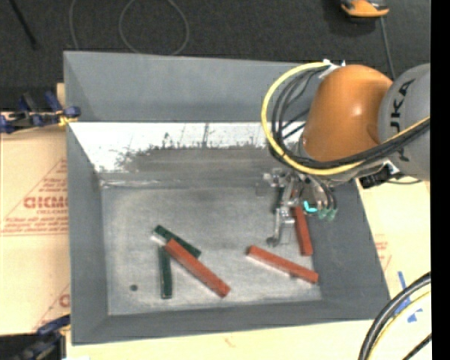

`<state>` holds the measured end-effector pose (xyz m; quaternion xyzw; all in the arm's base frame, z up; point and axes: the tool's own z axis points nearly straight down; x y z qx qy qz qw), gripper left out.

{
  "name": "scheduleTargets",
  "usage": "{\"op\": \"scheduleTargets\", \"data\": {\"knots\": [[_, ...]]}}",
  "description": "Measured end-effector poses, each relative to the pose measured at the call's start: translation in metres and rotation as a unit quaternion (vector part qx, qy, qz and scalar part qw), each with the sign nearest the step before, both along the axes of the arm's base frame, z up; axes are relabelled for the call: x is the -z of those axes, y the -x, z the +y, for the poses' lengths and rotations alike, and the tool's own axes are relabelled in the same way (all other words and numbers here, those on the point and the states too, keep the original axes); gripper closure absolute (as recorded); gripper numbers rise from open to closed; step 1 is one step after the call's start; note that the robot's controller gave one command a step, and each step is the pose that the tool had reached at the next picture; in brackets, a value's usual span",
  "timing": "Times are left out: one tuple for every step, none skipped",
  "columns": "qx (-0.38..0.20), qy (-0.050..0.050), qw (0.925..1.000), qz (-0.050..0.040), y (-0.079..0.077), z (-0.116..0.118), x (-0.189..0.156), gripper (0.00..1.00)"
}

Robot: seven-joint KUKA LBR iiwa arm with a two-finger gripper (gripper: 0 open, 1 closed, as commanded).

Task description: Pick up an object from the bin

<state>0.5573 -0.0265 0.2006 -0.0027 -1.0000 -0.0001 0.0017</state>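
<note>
Just right of the pincer [289, 231], touching it, a short red stick [304, 235] sits tilted. Whether it is clamped I cannot tell. A shallow hold could drop it onto the longer red stick [282, 265] just beneath the pincer.

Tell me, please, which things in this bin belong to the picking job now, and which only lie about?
Job in hand:
- end effector, low at the right of the bin
- short red stick, close beside it; whether it is held cannot be told

Lying about:
- long red stick
- left red stick
- left green stick
- pale-tipped green stick
- dark speck
</note>
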Motion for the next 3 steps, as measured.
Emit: {"op": "scheduleTargets", "data": {"knots": [[-0.075,0.0,0.9972,0.0003,0.052,-0.038,0.134,0.0],[-0.076,0.001,0.9971,-0.0038,0.049,-0.037,0.13,1.0],[-0.075,0.001,0.9972,-0.0077,0.047,0.004,-0.035,1.0]]}}
